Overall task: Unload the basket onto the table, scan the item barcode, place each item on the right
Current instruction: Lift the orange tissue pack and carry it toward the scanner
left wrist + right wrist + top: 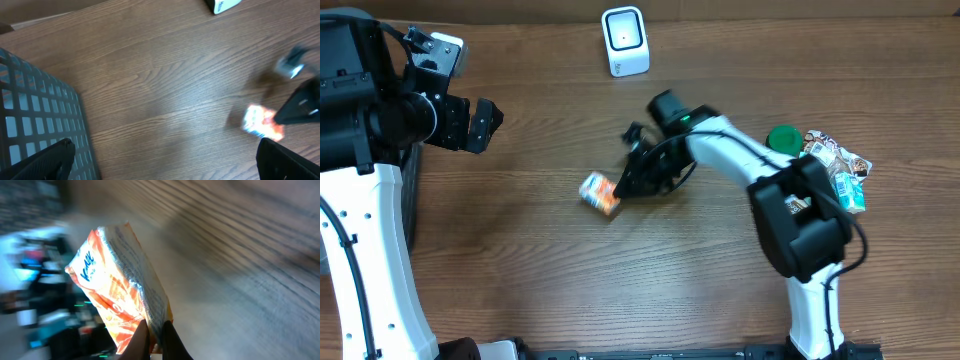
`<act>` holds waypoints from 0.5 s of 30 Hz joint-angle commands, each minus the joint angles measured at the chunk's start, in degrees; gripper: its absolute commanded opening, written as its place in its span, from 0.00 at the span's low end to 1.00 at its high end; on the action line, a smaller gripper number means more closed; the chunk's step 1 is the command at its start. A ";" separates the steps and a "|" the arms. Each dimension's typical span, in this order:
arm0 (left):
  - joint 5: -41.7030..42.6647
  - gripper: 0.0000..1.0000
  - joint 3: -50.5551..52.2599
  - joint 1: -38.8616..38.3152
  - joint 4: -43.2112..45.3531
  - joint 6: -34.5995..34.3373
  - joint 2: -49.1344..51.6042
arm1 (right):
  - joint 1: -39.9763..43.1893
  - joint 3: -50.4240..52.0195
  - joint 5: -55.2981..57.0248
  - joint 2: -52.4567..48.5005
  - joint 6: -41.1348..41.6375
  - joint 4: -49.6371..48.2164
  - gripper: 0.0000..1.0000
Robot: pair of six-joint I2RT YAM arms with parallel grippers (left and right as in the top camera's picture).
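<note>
An orange and white snack packet (599,192) is lifted near the table's middle, pinched at its edge by my right gripper (622,187), which is shut on it. In the right wrist view the packet (117,292) fills the left half and the two dark fingers (141,342) clamp its crimped seam. The white barcode scanner (625,41) stands at the far edge of the table. My left gripper (483,122) hovers open at the left, well away from the packet (262,122), with nothing between its fingers (45,162).
A dark mesh basket (35,117) sits at the left edge under my left arm. A green lid (782,138) and several other packets (840,170) lie at the right, behind the right arm's base.
</note>
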State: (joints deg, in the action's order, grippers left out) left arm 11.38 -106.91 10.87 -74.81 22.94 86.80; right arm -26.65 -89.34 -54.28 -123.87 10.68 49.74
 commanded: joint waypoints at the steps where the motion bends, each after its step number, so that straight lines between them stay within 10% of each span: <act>1: 0.20 1.00 -0.94 -0.39 0.04 1.29 0.09 | 3.96 -0.04 -17.46 6.21 -0.26 -0.17 0.04; 15: 0.20 1.00 -0.92 -0.39 0.04 1.29 0.09 | 17.70 -0.02 -35.65 7.04 3.04 2.05 0.04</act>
State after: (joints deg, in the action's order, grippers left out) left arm 11.35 -106.91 10.87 -74.81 22.94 86.80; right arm -10.22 -89.34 -86.26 -118.15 12.78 51.37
